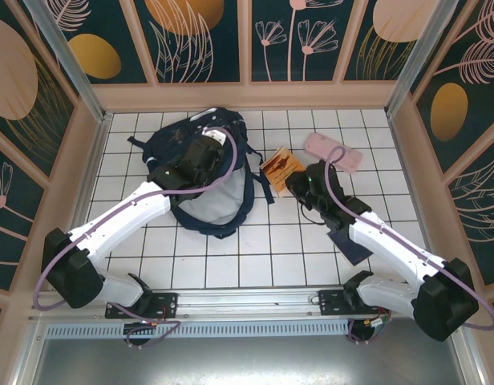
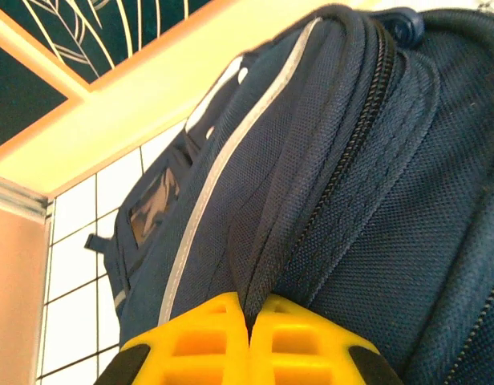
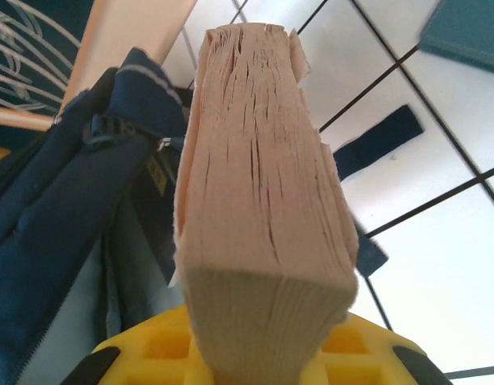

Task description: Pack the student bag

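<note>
The student bag (image 1: 176, 138) lies on the white tiled worktop (image 1: 271, 257), left of centre and towards the far wall, its dark navy body spread out with a paler grey panel facing the arms. The left pincer (image 2: 249, 314) sits on top of the bag. Its yellow fingers (image 2: 199, 341) are pressed fully together on a fold of navy fabric that rises between them, just beside a zip line and a thin white stripe.

The right pincer (image 3: 267, 357) is clamped on a thick book (image 3: 263, 184), gripping it at one end so that the rough, yellowed page edges face the wrist camera. In the top view the book, with its orange cover, sits just right of the bag, close to its black strap. A pink pencil case (image 1: 334, 152) lies on the tiles beyond the right arm, apart from the bag, and a flat dark blue item (image 1: 350, 242) rests on the worktop partly under that arm
</note>
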You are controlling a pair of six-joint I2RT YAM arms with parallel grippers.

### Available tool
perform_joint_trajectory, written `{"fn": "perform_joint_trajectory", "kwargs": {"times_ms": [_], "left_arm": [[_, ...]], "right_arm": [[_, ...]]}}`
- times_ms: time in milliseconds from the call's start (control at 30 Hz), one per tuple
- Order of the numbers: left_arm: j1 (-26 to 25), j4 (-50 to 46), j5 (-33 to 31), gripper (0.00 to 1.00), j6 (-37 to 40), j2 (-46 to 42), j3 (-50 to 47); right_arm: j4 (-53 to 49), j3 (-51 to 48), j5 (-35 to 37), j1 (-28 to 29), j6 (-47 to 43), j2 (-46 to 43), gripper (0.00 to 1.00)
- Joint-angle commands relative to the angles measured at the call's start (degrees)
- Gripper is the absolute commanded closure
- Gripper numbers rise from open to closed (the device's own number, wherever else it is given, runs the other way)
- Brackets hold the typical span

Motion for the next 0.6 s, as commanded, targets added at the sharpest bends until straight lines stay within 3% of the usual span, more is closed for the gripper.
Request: {"fn": "perform_joint_trajectory", "kwargs": {"times_ms": [0, 133, 233, 300, 567], "left_arm": [[-0.2, 12.2, -1.3, 1.0, -3.7, -2.3, 0.8], [-0.3, 12.7, -4.8, 1.0, -7.9, -0.8, 2.8], [-0.2, 13.9, -3.8, 1.0, -9.9, -0.5, 3.3], [-0.2, 14.4, -2.3, 1.0, -10.3, -0.2, 3.6], [-0.2, 12.9, 0.2, 1.0, -11.2, 0.7, 6.3]], "right_arm": [[9.9, -1.7, -6.0, -0.1, -2.7, -3.4, 1.0], [11.8, -3.1, -8.7, 0.6, -3.9, -5.1, 1.0], [11.7, -5.3, -5.2, 2.1, -3.4, -7.7, 1.0], [14.5, -7.0, -7.2, 2.3, -2.4, -8.0, 1.0], [24.3, -4.4, -18.3, 4.5, -1.9, 3.5, 1.0]]}}
